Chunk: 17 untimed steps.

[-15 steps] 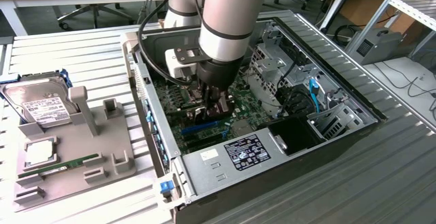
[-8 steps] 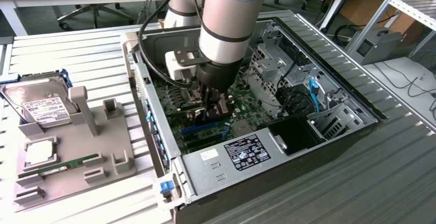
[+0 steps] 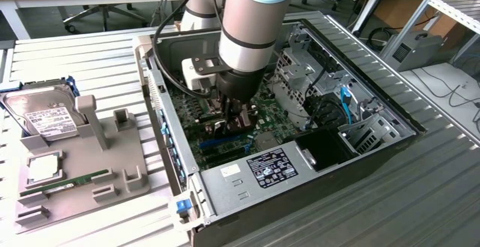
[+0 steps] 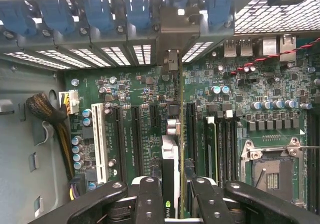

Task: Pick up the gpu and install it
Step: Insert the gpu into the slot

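The gripper pinches the gpu by its upper edge, one finger on each face. In the exterior view the gripper sits deep inside the open computer case. The card hangs edge-on over the motherboard, between the black expansion slots and the memory slots. Its metal bracket reaches the rear wall, among the blue retention clips. Whether the connector edge has entered its slot cannot be told, because the card hides it.

The main risk appears to be misalignment. If the card is tilted or sits slightly to one side of its slot, pressing down would load the board or the contacts instead of seating them. The bracket could also catch on the rear slot frame and leave the card cocked. The grip covers only a short stretch of the edge, so the card might pivot between the fingers. Nearby capacitors and the braided cable bundle look close enough to be knocked.

The case also holds a labelled power supply, a drive cage and blue cables. On the exterior view's left, a grey parts fixture holds a hard drive, a processor and a green RAM stick. Several of its cradles stand vacant.
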Motion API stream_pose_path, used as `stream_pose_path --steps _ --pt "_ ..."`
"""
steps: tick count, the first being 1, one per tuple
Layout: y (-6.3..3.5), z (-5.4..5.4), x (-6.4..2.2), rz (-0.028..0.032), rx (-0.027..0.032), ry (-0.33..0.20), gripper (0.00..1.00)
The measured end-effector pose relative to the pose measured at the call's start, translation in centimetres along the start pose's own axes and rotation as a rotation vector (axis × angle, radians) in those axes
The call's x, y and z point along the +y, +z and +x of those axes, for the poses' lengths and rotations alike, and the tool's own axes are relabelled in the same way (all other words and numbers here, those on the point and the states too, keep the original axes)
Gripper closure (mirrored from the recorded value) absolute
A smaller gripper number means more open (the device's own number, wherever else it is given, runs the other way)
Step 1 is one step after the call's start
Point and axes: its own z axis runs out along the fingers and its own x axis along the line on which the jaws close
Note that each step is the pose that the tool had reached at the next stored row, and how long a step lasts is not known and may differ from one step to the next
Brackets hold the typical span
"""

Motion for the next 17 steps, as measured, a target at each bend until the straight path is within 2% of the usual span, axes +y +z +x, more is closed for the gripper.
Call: stream_pose_path --steps 17 --pt "0.14 0.01 0.00 0.0000 0.0001 0.000 0.73"
